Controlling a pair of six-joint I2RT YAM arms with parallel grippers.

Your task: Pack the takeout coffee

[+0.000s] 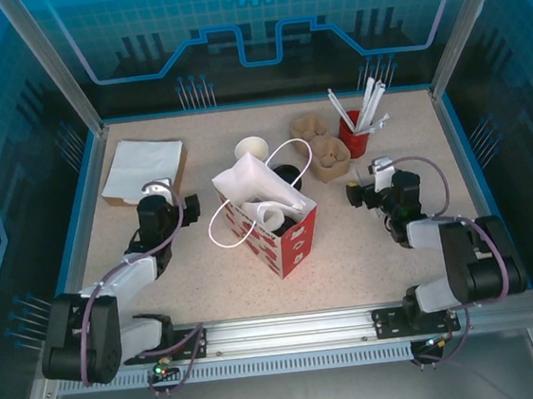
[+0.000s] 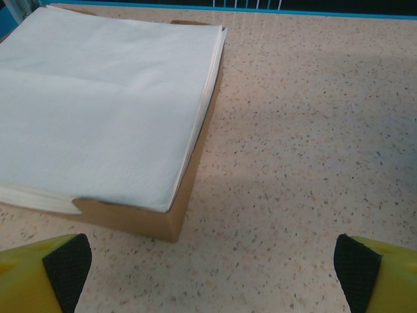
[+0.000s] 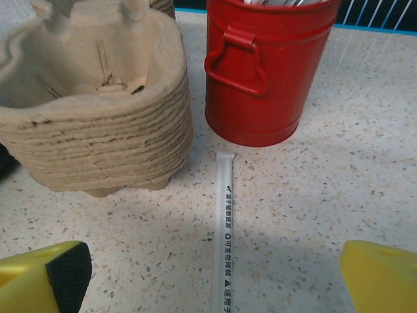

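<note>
The takeout coffee (image 1: 287, 173) shows as a round black lid just behind the red-and-white paper bag (image 1: 271, 226), which hides most of it. The bag stands open mid-table with white paper inside. My left gripper (image 1: 159, 190) (image 2: 212, 277) is open, low over bare tabletop beside the napkin tray (image 2: 104, 111), nothing between its fingers. My right gripper (image 1: 369, 179) (image 3: 215, 280) is open too, facing the red cup (image 3: 267, 65). A wrapped straw (image 3: 223, 222) lies on the table between its fingers, untouched.
A stack of brown pulp cup carriers (image 1: 323, 148) (image 3: 98, 111) sits left of the red cup of straws (image 1: 357, 133). A white-rimmed cup (image 1: 252, 149) stands behind the bag. The napkin tray (image 1: 144, 168) is at the back left. Blue-edged walls ring the table.
</note>
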